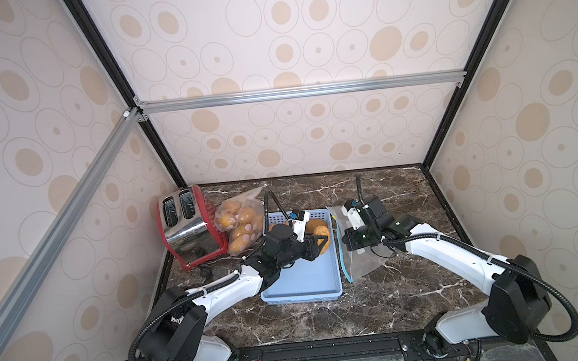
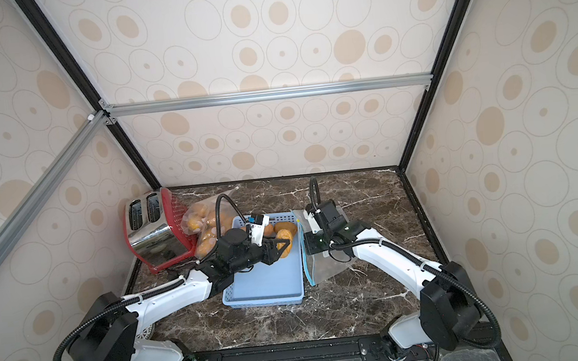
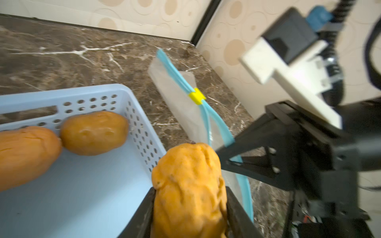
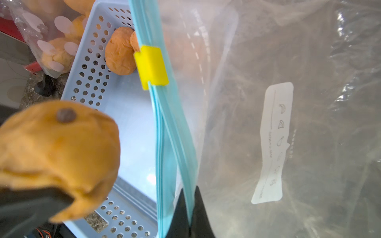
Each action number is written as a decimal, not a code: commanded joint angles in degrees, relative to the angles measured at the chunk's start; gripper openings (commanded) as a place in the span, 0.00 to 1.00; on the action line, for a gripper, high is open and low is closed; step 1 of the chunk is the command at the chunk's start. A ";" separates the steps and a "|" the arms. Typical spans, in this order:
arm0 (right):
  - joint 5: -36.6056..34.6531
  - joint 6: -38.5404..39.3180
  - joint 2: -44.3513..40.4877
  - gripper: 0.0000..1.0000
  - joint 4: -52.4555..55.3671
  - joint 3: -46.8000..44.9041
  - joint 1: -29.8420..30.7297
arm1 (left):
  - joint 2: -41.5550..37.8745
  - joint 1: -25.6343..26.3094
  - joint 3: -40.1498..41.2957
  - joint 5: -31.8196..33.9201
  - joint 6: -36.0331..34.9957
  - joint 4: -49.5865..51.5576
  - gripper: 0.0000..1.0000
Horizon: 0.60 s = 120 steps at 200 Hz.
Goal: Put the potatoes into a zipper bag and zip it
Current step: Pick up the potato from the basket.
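My left gripper (image 3: pixel 189 206) is shut on a wrinkled orange potato (image 3: pixel 188 185), held just above the right side of the light blue basket (image 1: pixel 304 281). The same potato (image 4: pixel 57 152) shows in the right wrist view. Three more potatoes (image 3: pixel 93 133) lie at the basket's far end. The clear zipper bag (image 1: pixel 364 268) lies to the right of the basket. My right gripper (image 4: pixel 188 197) is shut on one side of its blue zip strip (image 4: pixel 175 144), lifting the mouth apart. The yellow slider (image 4: pixel 151 68) sits toward the strip's far end.
A red and chrome toaster (image 1: pixel 187 227) stands at the back left. A patterned clear bag with several potatoes (image 1: pixel 239 222) leans against it, touching the basket's far left corner. Enclosure walls close in the dark marble table (image 1: pixel 382 306) on three sides.
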<state>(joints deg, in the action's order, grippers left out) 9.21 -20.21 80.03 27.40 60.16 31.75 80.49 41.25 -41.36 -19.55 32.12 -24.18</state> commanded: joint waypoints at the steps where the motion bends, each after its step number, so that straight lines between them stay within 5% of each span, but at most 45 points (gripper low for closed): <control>1: 2.32 -3.11 -0.76 0.00 0.29 0.44 -0.35 | -1.52 1.53 1.45 -7.05 3.02 -9.62 0.42; 47: 6.98 -6.33 -1.32 0.00 -0.66 1.10 -0.52 | 2.53 3.77 2.01 -13.38 7.31 -20.09 0.41; 120: 8.63 -8.49 -1.71 0.00 -0.80 0.97 -0.89 | 7.75 4.87 0.91 -8.90 5.55 -16.45 0.40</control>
<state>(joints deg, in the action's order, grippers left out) 14.83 -26.76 79.79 28.27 60.18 30.50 87.15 44.91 -39.27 -30.44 38.30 -43.00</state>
